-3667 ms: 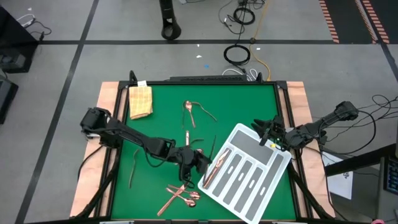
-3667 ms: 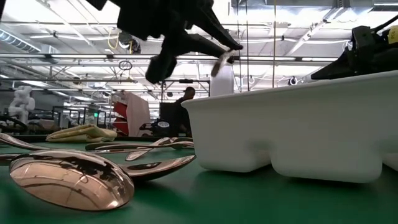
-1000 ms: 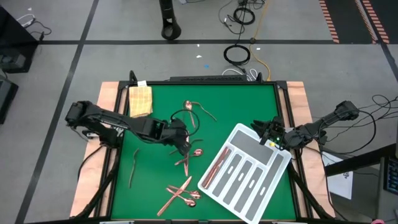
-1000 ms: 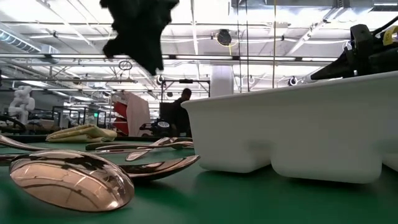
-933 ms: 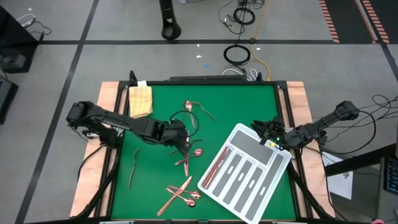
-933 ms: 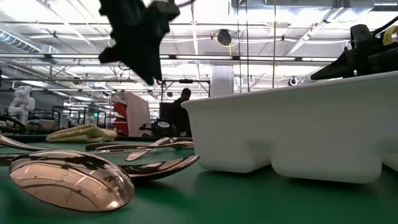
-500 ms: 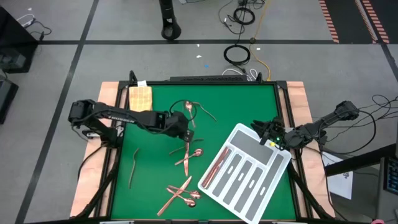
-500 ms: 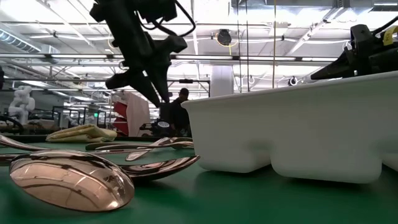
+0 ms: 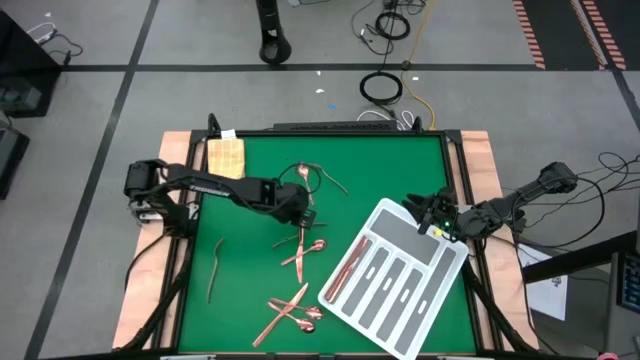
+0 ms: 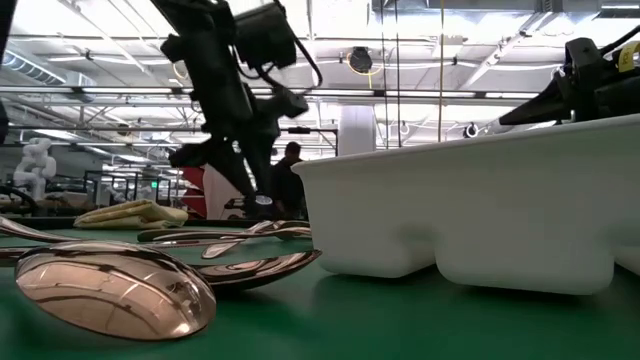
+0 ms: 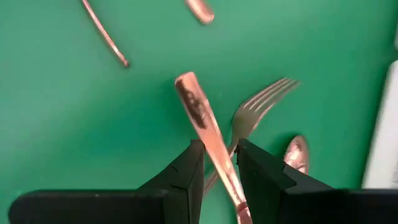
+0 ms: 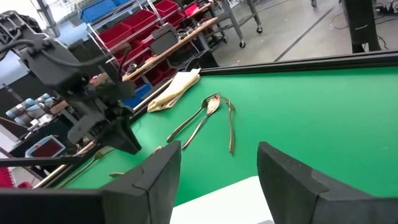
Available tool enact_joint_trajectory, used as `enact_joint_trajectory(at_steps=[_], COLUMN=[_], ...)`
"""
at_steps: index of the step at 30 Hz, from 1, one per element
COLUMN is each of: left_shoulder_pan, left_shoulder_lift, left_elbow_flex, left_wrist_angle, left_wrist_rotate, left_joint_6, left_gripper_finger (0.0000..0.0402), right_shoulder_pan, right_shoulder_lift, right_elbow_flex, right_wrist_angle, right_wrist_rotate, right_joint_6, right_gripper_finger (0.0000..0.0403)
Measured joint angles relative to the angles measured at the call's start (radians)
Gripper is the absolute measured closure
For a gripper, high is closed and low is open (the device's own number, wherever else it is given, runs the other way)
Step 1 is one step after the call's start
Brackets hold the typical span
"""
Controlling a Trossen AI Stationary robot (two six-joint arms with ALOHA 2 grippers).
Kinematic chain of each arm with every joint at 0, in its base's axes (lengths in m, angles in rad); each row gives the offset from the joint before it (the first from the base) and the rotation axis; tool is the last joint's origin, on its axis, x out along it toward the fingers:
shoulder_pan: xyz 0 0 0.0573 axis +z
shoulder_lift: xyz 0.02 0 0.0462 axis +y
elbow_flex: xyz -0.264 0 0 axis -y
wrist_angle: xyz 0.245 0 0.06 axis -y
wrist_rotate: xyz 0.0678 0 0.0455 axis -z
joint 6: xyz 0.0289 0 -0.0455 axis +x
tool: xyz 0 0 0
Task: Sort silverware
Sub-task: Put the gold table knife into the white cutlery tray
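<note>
Copper silverware lies scattered on the green mat: a group at mid-table (image 9: 303,247), a pile near the near edge (image 9: 290,312), one piece at left (image 9: 213,268), more toward the far edge (image 9: 308,172). Two pieces lie in the white tray's (image 9: 386,208) leftmost slot (image 9: 345,270). My left gripper (image 9: 300,215) is open over the mid-table group, pointing down, its fingers on either side of one piece's handle (image 11: 208,127). My right gripper (image 9: 428,215) is open above the tray's far corner. My left gripper (image 11: 221,165) comes from above, and its fingers (image 11: 193,168) stand across the copper handle a little below its rounded free end (image 11: 188,87). The piece lies flat on the mat. Whether the fingers touch it, I cannot tell.
A folded yellow-tan cloth (image 9: 226,160) lies at the mat's far left corner. A fork (image 11: 264,99) and a spoon bowl (image 11: 297,152) lie close beside the straddled handle. The tray sits slanted at the mat's right, its near corner over the near edge. A raised frame borders the mat.
My left gripper has moved a little toward the far edge and come down over the mid-table group of silverware; in the low view it drops from the top of the picture to just above the mat. The piece my left gripper held is now in the tray; the other silverware and the tray have stayed put.
</note>
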Motion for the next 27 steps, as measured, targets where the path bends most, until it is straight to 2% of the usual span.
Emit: enact_joint_trajectory(at_steps=[7, 16, 21, 27], left_shoulder_pan=[0.01, 0.036, 0.035, 0.036], left_shoulder_lift=[0.041, 0.041, 0.041, 0.041], left_elbow_flex=[0.023, 0.024, 0.023, 0.024], left_wrist_angle=[0.019, -0.008, 0.031, 0.036], left_wrist_rotate=[-0.014, -0.009, -0.006, 0.067], left_joint_6=[-0.011, -0.019, 0.0, -0.029], left_gripper_finger=[0.0301, 0.0301, 0.0301, 0.0301], right_shoulder_pan=[0.0, 0.0, 0.0, 0.0], right_shoulder_lift=[0.0, 0.0, 0.0, 0.0], right_elbow_flex=[0.0, 0.0, 0.0, 0.0], right_wrist_angle=[0.0, 0.0, 0.0, 0.0], right_wrist_rotate=[0.0, 0.0, 0.0, 0.0], right_joint_6=[-0.007, -0.018, -0.019, -0.019], right_gripper_finger=[0.0183, 0.0183, 0.0183, 0.0183])
